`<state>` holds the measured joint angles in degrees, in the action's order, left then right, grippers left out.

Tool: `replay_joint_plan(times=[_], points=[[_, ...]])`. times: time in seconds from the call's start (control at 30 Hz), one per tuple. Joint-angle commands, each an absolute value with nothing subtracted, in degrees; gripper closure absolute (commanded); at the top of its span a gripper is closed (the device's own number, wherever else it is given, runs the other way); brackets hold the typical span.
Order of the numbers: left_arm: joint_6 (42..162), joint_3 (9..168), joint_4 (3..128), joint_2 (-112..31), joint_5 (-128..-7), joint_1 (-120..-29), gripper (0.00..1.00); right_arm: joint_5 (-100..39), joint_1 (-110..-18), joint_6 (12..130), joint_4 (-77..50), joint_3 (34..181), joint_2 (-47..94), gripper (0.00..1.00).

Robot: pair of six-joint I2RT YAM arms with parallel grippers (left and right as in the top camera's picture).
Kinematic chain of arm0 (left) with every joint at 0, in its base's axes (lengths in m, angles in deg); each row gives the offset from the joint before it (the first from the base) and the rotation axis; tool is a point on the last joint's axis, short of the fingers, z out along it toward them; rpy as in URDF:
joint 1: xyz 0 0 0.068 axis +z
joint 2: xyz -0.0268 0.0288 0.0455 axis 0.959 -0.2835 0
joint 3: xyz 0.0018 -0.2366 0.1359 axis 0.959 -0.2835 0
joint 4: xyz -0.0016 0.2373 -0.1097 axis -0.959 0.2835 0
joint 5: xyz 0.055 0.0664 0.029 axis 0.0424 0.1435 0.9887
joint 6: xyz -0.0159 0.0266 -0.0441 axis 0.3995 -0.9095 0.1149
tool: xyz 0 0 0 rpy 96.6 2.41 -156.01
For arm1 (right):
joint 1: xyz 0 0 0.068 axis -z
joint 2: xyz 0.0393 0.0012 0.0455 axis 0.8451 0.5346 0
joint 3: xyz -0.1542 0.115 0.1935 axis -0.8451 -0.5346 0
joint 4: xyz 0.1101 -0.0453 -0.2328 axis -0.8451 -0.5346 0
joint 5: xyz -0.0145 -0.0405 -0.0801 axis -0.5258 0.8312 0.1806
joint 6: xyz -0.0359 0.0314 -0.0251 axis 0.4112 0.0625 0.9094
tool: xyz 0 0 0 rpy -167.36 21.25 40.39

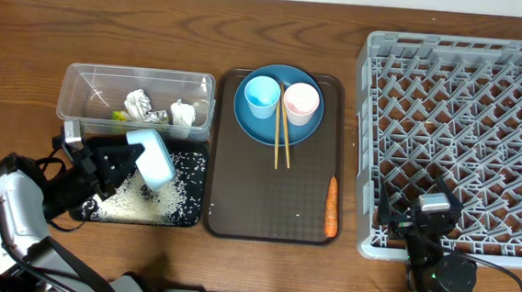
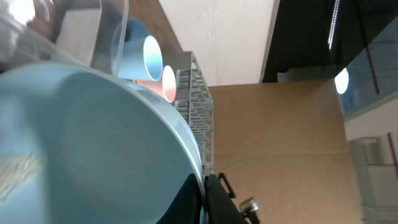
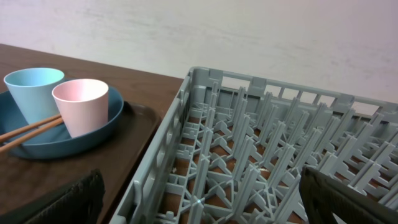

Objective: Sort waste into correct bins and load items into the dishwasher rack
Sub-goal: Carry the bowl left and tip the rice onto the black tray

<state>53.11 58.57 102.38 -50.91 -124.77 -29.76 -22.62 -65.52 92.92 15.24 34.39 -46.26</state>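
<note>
left hand (image 1: 129, 161): clenched on the rim of the bowl (image 1: 156, 162); the bowl is off the worktop (image 1: 30, 19), tipped steeply over the black tray (image 1: 198, 197).
right hand (image 1: 426, 217): released, fingers spread wide, holding nothing, parked over the near edge of the rack (image 1: 466, 114).
rice (image 1: 137, 202): mostly heaped at the near side of the black tray, with scattered grains toward its far right corner. None visible on the wood.
step: looks like emptying the bowl into the black tray before racking it.
how: hold the bowl's mouth inside the tray outline and low over the heap so grains don't bounce out. Roll the wrist further, don't shake. Left wrist view is too blurred to tell whether grains cling inside, so check before moving.
grip: a rim pinch on a tilted bowl can slip, so move slowly.
next: carry the bowl across the serving tray (image 1: 266, 202), clear of the light-blue cup (image 1: 262, 95) and pink cup (image 1: 301, 103), then to the rack.
clear tub (image 1: 80, 92): holds the napkins (image 1: 138, 103) and wrapper (image 1: 118, 115).
left to do: carrot (image 1: 331, 206), chopsticks (image 1: 282, 138), plate (image 1: 253, 127) and both cups sit on the serving tray.
</note>
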Motion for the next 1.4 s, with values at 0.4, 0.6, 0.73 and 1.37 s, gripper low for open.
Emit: replay_joint_plan(times=[0.4,0.6,0.73,1.37], points=[[58.55,58.62,98.69,-51.11,-126.34,-30.24,0.94,-22.64,-65.91,93.29,15.02,34.3,-46.24,0.01],[59.62,58.62,99.15,-51.17,-125.27,-30.48,0.94,-22.64,-65.89,93.29,15.02,34.3,-46.24,0.01],[59.71,58.62,98.49,-51.17,-124.75,-30.48,0.94,-22.64,-65.91,93.29,15.02,34.3,-46.24,0.01],[82.29,74.46,96.92,-45.67,-93.27,-44.41,0.94,-22.64,-65.91,93.29,15.02,34.3,-46.24,0.01]])
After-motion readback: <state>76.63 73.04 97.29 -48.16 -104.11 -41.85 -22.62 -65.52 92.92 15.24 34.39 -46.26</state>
